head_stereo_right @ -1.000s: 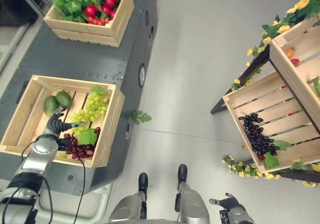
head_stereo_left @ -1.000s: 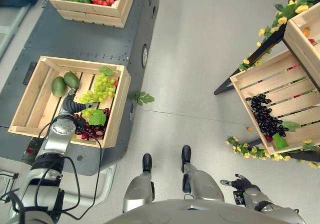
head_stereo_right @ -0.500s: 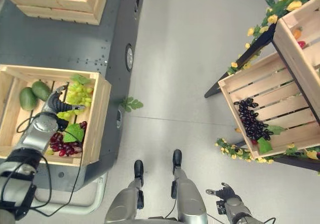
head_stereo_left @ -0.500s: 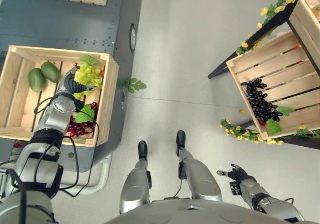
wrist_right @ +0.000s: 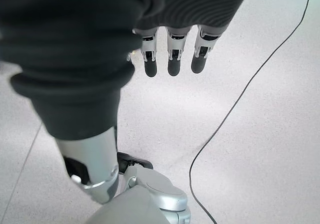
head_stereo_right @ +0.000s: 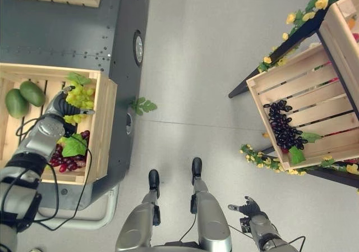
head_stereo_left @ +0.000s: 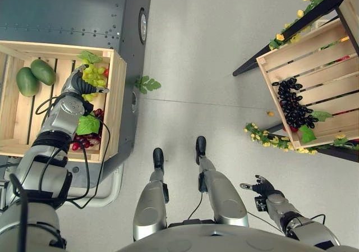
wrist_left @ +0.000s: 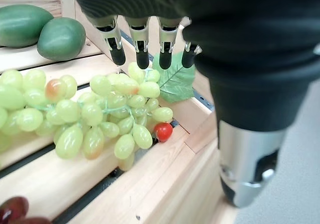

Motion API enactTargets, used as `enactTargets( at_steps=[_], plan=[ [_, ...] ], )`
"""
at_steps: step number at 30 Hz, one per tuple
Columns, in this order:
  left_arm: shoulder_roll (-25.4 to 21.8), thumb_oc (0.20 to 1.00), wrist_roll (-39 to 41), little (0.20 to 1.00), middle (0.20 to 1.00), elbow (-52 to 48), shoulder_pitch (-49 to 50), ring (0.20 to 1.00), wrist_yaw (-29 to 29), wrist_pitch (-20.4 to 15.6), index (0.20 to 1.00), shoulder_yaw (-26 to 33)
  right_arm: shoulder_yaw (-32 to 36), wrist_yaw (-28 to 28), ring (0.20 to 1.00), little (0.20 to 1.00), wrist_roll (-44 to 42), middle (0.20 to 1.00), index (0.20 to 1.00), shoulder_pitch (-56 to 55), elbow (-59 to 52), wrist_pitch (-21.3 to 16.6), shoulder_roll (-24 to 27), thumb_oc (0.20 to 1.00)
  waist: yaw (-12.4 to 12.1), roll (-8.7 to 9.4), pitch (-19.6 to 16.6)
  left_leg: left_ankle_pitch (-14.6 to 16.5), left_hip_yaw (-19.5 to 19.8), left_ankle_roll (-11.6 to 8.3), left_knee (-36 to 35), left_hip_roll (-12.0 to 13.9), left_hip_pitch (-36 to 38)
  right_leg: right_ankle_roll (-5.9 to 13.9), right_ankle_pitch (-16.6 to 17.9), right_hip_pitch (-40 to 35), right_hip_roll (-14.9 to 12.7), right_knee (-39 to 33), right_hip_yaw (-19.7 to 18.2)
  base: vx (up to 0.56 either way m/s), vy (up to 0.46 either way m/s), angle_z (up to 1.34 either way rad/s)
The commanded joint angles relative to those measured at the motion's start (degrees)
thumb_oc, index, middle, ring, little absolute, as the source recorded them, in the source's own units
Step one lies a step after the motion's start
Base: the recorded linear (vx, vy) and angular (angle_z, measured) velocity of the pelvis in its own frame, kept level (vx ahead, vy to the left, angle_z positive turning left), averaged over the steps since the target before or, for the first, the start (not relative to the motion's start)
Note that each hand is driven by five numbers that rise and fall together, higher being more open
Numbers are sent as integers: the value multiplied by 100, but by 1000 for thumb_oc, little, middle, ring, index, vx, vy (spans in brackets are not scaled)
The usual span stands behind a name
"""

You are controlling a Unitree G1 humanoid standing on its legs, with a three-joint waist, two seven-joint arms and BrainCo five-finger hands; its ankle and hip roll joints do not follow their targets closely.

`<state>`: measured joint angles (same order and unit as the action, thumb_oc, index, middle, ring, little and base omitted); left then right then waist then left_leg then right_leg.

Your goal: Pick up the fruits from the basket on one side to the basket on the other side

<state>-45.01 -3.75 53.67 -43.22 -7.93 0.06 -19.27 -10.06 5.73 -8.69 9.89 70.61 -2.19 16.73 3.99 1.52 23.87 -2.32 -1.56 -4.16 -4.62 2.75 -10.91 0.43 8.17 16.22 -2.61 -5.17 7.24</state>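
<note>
now advanced from beside the mangoes to above the green grapes, left hand spread and empty, bunch just beneath fingertips, long axis across them; right hand relaxed, far off.

At the left of the frame stands one wooden crate holding two green mangoes, one bunch of green grapes, one bunch of red grapes and one small red fruit. At the right, one slatted crate holds one bunch of black grapes.
</note>
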Motion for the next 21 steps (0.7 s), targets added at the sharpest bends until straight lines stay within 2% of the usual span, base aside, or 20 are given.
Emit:
enactTargets(
  at_steps=[1,8,21],
  plan=[
    [-318,1000,-181,1000,1000,426,-427,1000,-174,-11,1000,-131,-171,82,1000,1000,-218,1000,1000,-25,-12,-58,34,1000,127,207,-236,-425,60,141,-38,-378,-671,773,254,368,-347,52,-91,0,0,0],
    [-347,1000,-27,1000,1000,1311,-731,1000,-81,84,1000,-154,-231,92,1000,1000,-309,1000,1000,67,-49,-72,43,1000,153,267,-123,-448,41,140,-38,-361,-811,800,299,501,-340,30,-114,0,0,0],
    [-583,1000,190,1000,1000,1593,-680,1000,-161,137,1000,77,-240,116,1000,1000,-405,1000,1000,99,-111,-89,51,1000,158,409,10,-500,40,164,-38,-336,-1051,832,360,760,-327,17,-153,-2,4,-2]
  ],
)
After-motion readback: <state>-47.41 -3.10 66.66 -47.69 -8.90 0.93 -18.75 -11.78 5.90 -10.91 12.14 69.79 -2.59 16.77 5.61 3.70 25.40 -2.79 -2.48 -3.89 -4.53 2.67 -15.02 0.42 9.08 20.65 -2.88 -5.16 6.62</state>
